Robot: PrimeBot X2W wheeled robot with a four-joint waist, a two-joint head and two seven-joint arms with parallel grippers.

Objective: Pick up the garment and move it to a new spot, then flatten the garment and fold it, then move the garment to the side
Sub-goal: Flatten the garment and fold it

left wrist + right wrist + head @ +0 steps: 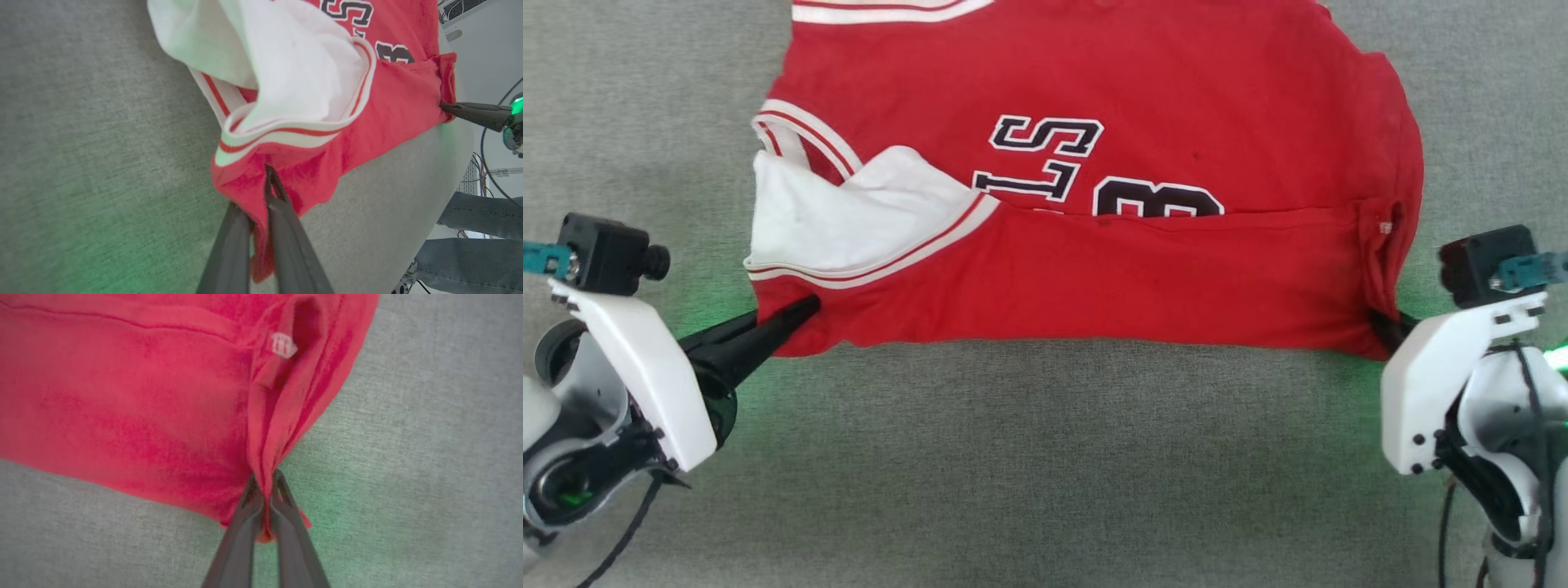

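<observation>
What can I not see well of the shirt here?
Head view: top edge cuts off the garment; its fold covers part of the lettering.
Head view: wrist cover hides most of the right gripper.
Right wrist view: small white mark too blurred to read.

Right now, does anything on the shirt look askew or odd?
On the garment, the white sleeve lies bunched and turned over the red front near the left gripper, and a folded edge hides part of the printed number.

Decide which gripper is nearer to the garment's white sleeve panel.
Left. The left gripper pinches the red hem right beside the white sleeve panel; the right gripper grips the opposite corner of the garment, across its whole width.
</observation>
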